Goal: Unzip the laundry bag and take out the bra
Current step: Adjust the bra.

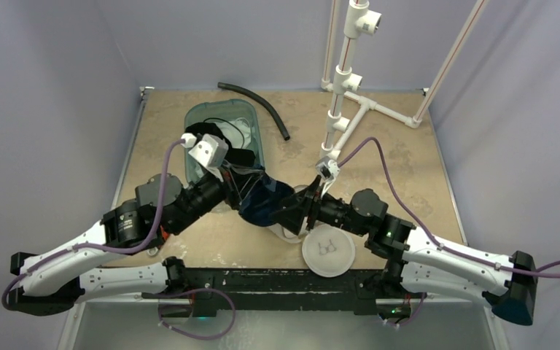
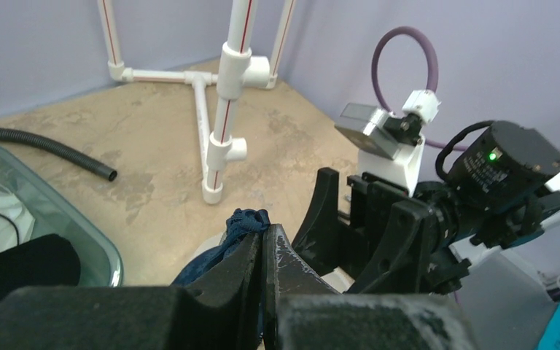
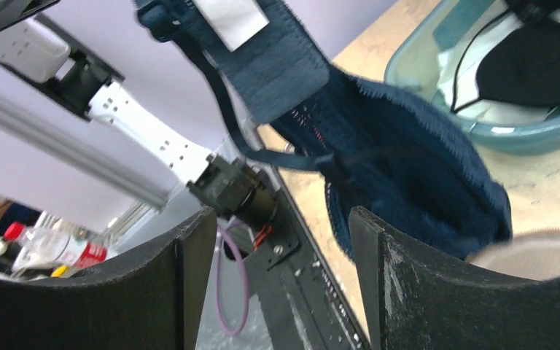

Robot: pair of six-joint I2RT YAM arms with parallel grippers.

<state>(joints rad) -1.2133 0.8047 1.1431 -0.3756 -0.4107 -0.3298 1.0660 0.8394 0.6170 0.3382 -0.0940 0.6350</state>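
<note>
Table (image 1: 211, 244) with tub (image 1: 219, 107), hose (image 1: 262, 103), laundry bag (image 1: 328, 254)

Closed in by plain lilac walls (image 1: 51, 87) on three sides. Evenly lit. Tan, mottled bench (image 1: 423, 160) below, white pipe frame (image 1: 345, 73) upright toward far right.

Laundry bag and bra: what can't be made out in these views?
- Laundry bag: top view shows its round top; body mostly hidden under the right gripper and bra.
- Bra, left wrist view: only a tuft shows; the shut left gripper hides the rest.
- Bra, right wrist view: blurred, cut off by the top edge.
</note>
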